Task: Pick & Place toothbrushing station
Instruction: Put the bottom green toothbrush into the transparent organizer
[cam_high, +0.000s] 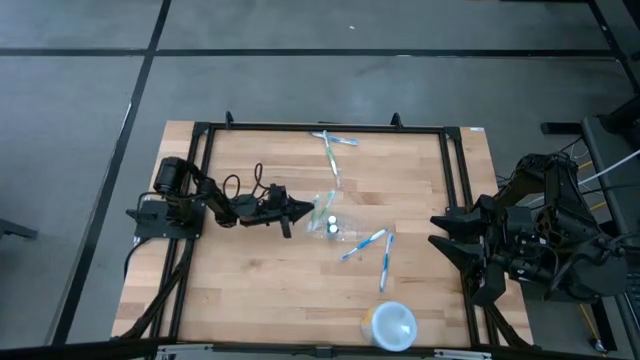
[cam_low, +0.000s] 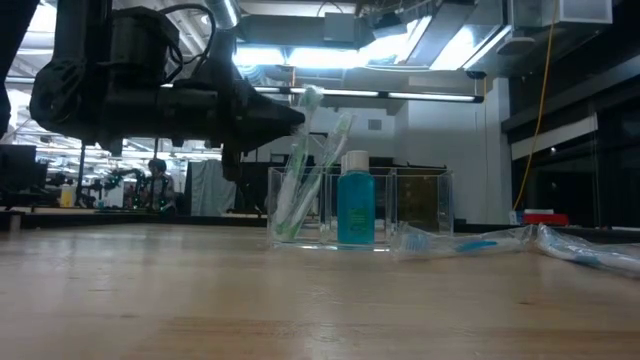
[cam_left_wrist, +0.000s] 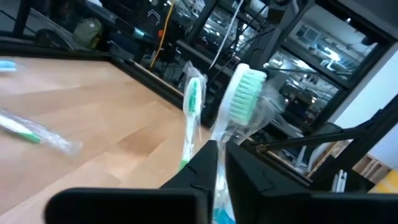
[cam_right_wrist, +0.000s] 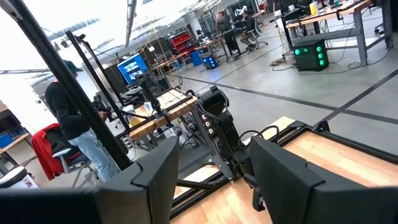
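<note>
wooden table (cam_high: 250, 290), toothbrushing station (cam_low: 345, 210) just beyond left fingers (cam_left_wrist: 205, 163)

Two dark fingers (cam_right_wrist: 283, 171) of the right gripper (cam_right_wrist: 214, 180) are seen well apart. Between them, the left arm (cam_right_wrist: 217, 124) is seen at the wooden table's (cam_right_wrist: 336, 152) far edge. A person in a dark top (cam_right_wrist: 68, 118) is seen beyond.

clear holder (cam_high: 330, 222) faint from above, cup (cam_high: 392, 326) cut by bottom edge, right tool (cam_right_wrist: 211, 180) fingertips in frame
</note>
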